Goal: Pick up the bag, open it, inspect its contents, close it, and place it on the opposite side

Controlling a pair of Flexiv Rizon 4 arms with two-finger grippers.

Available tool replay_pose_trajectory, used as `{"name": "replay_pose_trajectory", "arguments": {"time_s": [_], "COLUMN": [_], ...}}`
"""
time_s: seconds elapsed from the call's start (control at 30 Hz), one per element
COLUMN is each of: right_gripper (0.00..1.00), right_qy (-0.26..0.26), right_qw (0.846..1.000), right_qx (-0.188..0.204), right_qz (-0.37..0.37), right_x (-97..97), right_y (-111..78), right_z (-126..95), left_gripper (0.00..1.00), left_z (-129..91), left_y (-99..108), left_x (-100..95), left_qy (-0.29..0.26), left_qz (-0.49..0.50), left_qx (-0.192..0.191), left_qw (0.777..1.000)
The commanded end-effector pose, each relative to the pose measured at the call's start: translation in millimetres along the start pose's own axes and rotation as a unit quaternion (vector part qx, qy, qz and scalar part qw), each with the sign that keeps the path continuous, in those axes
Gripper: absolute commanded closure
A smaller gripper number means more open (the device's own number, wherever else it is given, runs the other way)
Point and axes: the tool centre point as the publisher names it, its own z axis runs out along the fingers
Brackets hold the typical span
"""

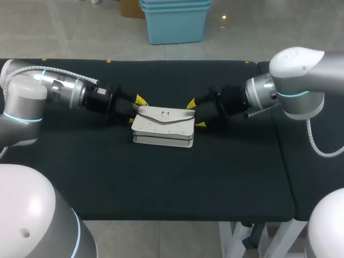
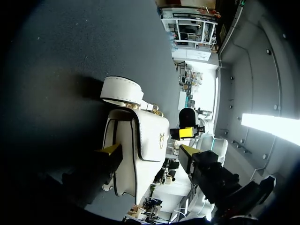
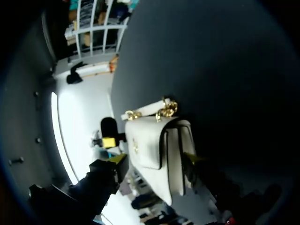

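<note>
Here — white bag (image 1: 164,126) (shut), black table (image 1: 161,177).

I count one white bag (image 1: 164,129) on one black bench (image 1: 161,188). The bag has one flap (image 1: 174,116) and one gold clasp (image 1: 164,113). Two arms are mine, one left arm (image 1: 59,88) and one right arm (image 1: 279,91). My left fingers (image 1: 141,99) number two and my right fingers (image 1: 191,102) two, which makes four yellow tips in all.
</note>
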Motion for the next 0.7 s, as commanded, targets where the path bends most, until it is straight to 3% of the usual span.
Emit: {"name": "replay_pose_trajectory", "arguments": {"time_s": [0.03, 0.07, 0.13, 0.2, 0.27, 0.3, 0.33, 0.7], "right_gripper": [0.0, 0.0, 0.0, 0.0, 0.0, 0.0, 0.0, 0.0], "right_qy": [-0.034, -0.04, -0.054, -0.072, -0.087, -0.093, -0.095, -0.137], "right_qw": [0.999, 0.999, 0.998, 0.997, 0.995, 0.995, 0.994, 0.988], "right_qx": [-0.022, -0.027, -0.034, -0.04, -0.043, -0.047, -0.049, -0.068], "right_qz": [-0.002, -0.001, -0.003, -0.007, -0.01, -0.01, -0.009, -0.004], "right_x": [5.7, 5.5, 5.2, 5.2, 4.9, 4.5, 4.2, -3.2], "right_y": [-8.8, -8.4, -7.4, -7.0, -6.5, -5.7, -4.5, 2.3], "right_z": [-19, -23, -29, -35, -40, -44, -47, -68], "left_gripper": [0.0, 0.0, 0.15, 0.22, 0.54, 0.56, 0.65, 0.63], "left_z": [-2, -2, -1, -1, 0, 1, 2, 3], "left_y": [13, 15, 18, 20, 22, 23, 24, 37], "left_x": [6.7, 7.3, 8.3, 9.0, 10.2, 11.0, 11.4, -2.2], "left_qy": [-0.009, -0.014, -0.022, -0.028, -0.029, -0.032, -0.037, -0.071], "left_qz": [-0.003, -0.002, -0.005, -0.004, -0.004, -0.004, -0.002, -0.019], "left_qx": [0.022, 0.022, 0.026, 0.028, 0.028, 0.029, 0.027, 0.029], "left_qw": [1.0, 1.0, 0.999, 0.999, 0.999, 0.999, 0.999, 0.997]}}
